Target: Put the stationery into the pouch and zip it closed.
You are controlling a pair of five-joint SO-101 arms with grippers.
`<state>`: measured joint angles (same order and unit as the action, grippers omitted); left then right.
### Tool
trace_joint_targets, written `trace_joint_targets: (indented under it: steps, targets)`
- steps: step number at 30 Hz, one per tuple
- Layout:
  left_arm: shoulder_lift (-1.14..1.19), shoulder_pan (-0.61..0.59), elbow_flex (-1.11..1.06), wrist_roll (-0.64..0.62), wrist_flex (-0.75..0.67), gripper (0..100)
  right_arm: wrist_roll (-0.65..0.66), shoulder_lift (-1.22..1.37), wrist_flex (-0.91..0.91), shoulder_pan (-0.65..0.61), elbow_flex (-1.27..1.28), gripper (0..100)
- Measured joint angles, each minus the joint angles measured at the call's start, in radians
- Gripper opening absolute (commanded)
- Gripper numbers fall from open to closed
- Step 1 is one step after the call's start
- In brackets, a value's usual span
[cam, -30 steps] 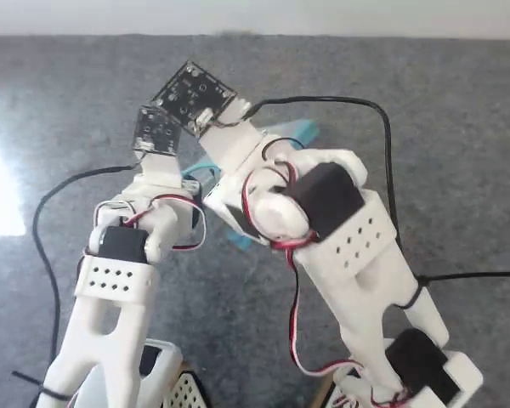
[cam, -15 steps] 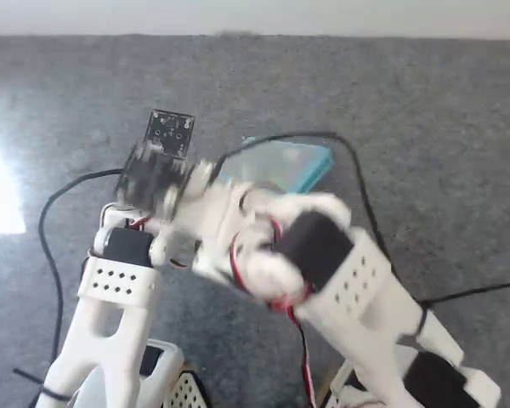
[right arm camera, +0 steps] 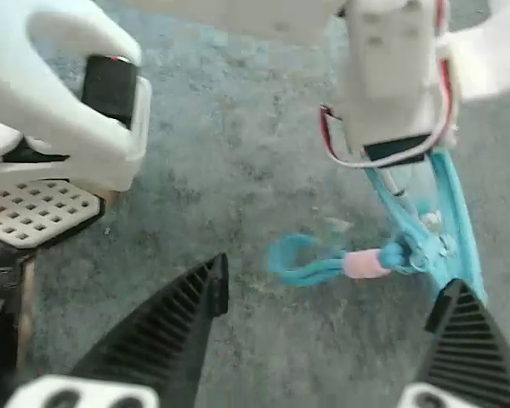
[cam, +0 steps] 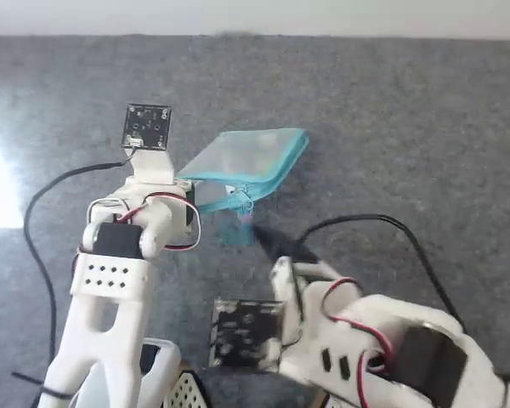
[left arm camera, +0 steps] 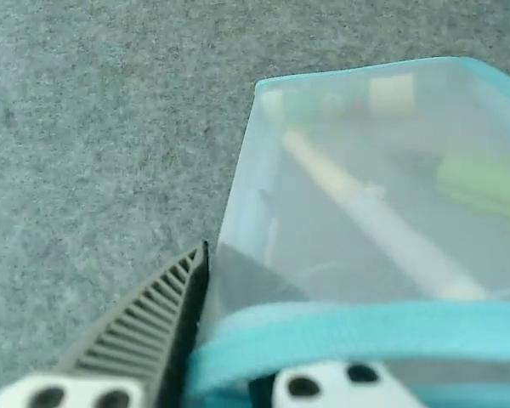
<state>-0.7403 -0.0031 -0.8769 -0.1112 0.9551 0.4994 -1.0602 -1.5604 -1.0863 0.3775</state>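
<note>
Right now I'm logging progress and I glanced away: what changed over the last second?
The right arm drew back from over the pouch toward its base. The right pincer now hangs open with the zipper's pull loop ahead of it, and the pouch is uncovered. The left pincer stayed clamped on the pouch's edge. The pouch lies about where it was on the table.

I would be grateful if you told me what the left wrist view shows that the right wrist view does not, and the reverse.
The left wrist view adds the contents seen through the pouch: a white pen and a green item, with the left gripper shut on the pouch's edge. The right wrist view adds the zipper pull loop with its pink bead, ahead of the open right gripper, and the left arm. Both share the teal-edged pouch and the grey table.
</note>
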Motion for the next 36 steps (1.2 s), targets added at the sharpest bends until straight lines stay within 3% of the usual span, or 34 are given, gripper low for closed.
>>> trace_joint_targets:
  steps: [4,7,13,18,25,36]
  targets:
    - [0.0,0.0,0.002,0.0,0.012,1,0.098,0.025,0.167,0.212,0.16,35.5]
    - [0.0,0.0,0.005,0.0,0.025,1,0.153,0.063,0.285,0.295,0.25,35.5]
    - [0.0,0.0,0.005,0.0,0.026,1,0.169,0.201,0.405,0.339,0.256,35.1]
    - [0.0,0.0,0.005,0.011,0.026,1,0.195,0.313,0.446,0.394,0.206,26.8]
    - [0.0,0.0,0.005,0.012,0.026,1,0.242,0.376,0.491,0.396,0.196,29.0]
    - [0.0,0.0,0.005,0.018,0.029,1,0.198,0.387,0.552,0.376,0.195,9.5]
